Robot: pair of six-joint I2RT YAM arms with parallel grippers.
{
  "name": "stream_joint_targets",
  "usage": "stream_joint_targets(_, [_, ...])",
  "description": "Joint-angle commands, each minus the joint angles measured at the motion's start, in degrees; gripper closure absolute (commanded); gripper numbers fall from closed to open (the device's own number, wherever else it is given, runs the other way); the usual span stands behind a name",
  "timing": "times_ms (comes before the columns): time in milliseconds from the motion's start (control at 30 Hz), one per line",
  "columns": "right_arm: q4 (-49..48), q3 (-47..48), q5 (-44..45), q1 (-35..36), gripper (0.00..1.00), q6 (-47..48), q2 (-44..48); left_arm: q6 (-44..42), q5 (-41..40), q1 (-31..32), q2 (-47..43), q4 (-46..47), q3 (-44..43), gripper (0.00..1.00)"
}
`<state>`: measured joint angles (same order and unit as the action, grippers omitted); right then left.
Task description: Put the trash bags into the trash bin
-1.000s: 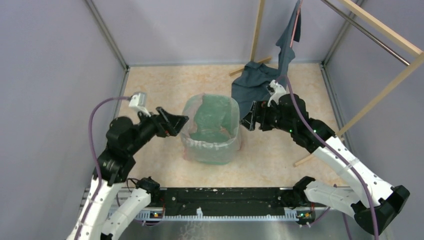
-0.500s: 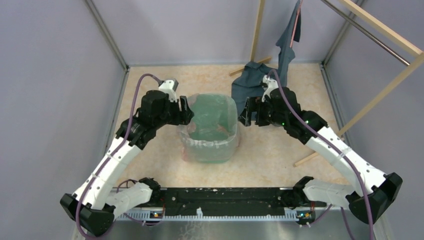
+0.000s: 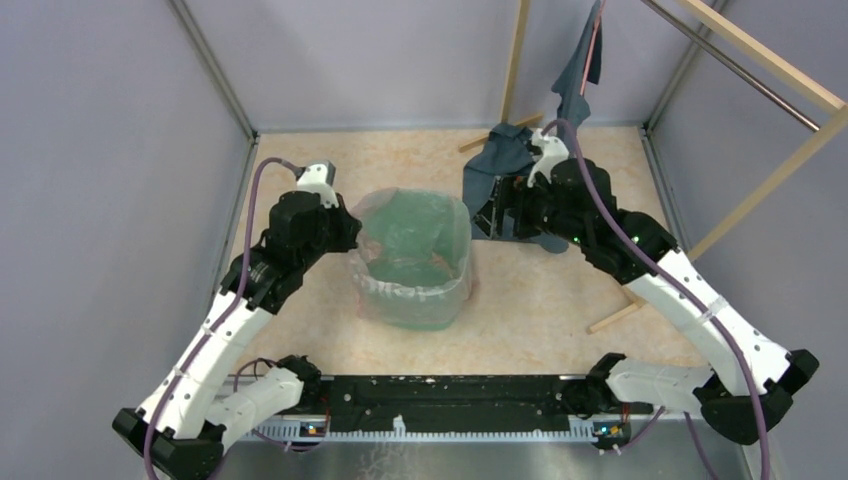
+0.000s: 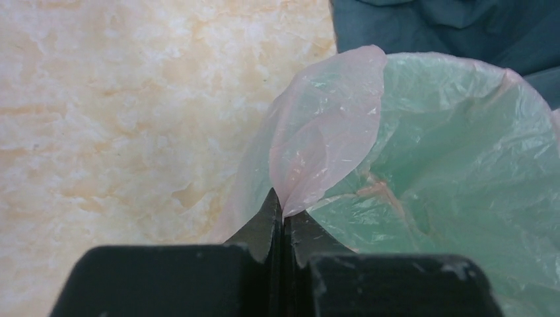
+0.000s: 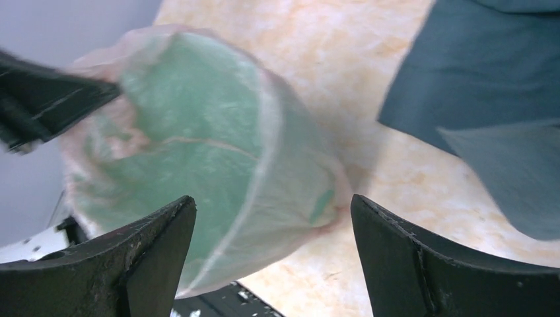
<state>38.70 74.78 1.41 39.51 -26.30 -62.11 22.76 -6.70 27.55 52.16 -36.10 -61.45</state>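
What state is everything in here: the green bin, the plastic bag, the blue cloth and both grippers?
trash bag: opened inside the bin, edge folded over the rim, one flap pinched up.
trash bin: upright, lined with the trash bag.
left gripper: shut on the trash bag's flap.
right gripper: open, holding nothing, beside the trash bin.
blue cloth: hanging from above, lower end bunched on the table.

The thin translucent pale-pink plastic film bag (image 4: 327, 132) is wrinkly and glossy. The mint-green plastic bin (image 3: 415, 305) is smooth-walled. The dark blue-grey cloth garment (image 5: 475, 66), at its two o'clock, is matt.
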Motion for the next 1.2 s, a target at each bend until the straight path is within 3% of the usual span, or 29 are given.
stream_joint_targets(0, [-2.77,6.69,0.23,7.06,0.13,-0.55,-4.44,4.33,1.84,0.05,-1.13,4.18,3.59,1.0])
stream_joint_targets(33, [-2.68,8.24,1.11,8.64,0.13,-0.37,-5.83,5.81,2.47,0.05,-2.01,5.61,4.81,1.0])
stream_joint_targets(133, [-1.9,12.29,3.64,12.93,0.13,0.81,-10.08,10.17,4.2,0.05,-5.31,9.97,9.4,0.8])
stream_joint_targets(200, [0.61,14.64,7.3,14.6,0.13,1.88,-12.8,11.2,4.53,-0.09,-7.09,10.64,10.36,0.72])
stream_joint_targets(333, [5.83,15.24,17.45,15.03,0.13,2.86,-14.27,9.67,0.47,-0.09,-8.57,4.76,7.92,0.68])
stream_joint_targets(467, [8.47,13.17,24.66,15.07,0.17,3.32,-12.55,7.66,-3.04,-0.05,-10.54,-0.14,6.09,0.49])
stream_joint_targets(667, [5.1,7.72,22.01,15.07,0.25,2.8,-12.87,8.78,-2.53,-0.09,-11.91,0.66,8.24,0.47])
stream_joint_targets(700, [4.95,7.26,22.18,15.07,0.3,2.76,-13.54,8.94,-2.3,-0.05,-11.56,1.07,8.61,0.48])
stream_joint_targets(800, [8.2,8.05,29.5,15.05,0.58,1.9,-15.23,7.85,-4.81,0.01,-9.64,-1.01,7.87,0.55])
stream_joint_targets(967, [10.18,8.67,37.6,15.07,0.9,3.67,-13.71,7.52,-7.61,-0.01,-10.42,-1.47,9.24,0.55])
stream_joint_targets(1033, [10.97,8.89,40.2,15.07,0.99,3.89,-13.24,10.0,-7.04,0.04,-11.51,-0.44,10.46,0.54])
stream_joint_targets(1167, [12.35,8.73,43.51,15.14,1.0,4.46,-12.85,14.45,-2.17,-0.09,-13.1,2.97,12.26,0.43])
